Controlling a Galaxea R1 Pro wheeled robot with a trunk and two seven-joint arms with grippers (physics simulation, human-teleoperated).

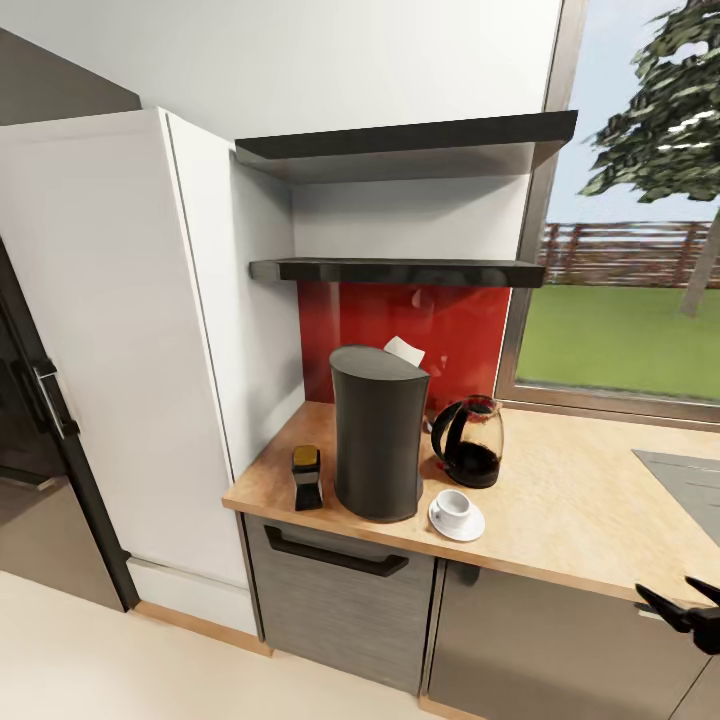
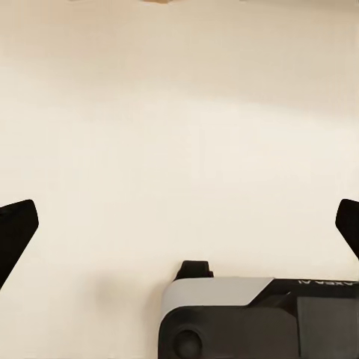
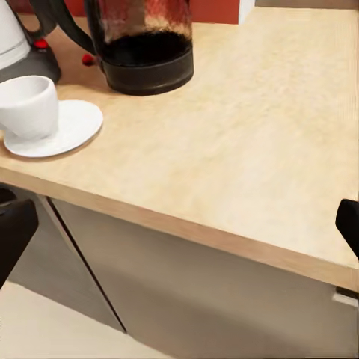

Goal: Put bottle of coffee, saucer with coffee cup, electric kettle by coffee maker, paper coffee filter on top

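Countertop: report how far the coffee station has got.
Mostly done, it seems: the bottle, the cup on its saucer and the glass kettle stand beside the tall dark coffee maker on the countertop. In hand: nothing; the left gripper and right gripper are open. Left: the white filter shows at the maker's top, but I cannot tell if it rests on it.
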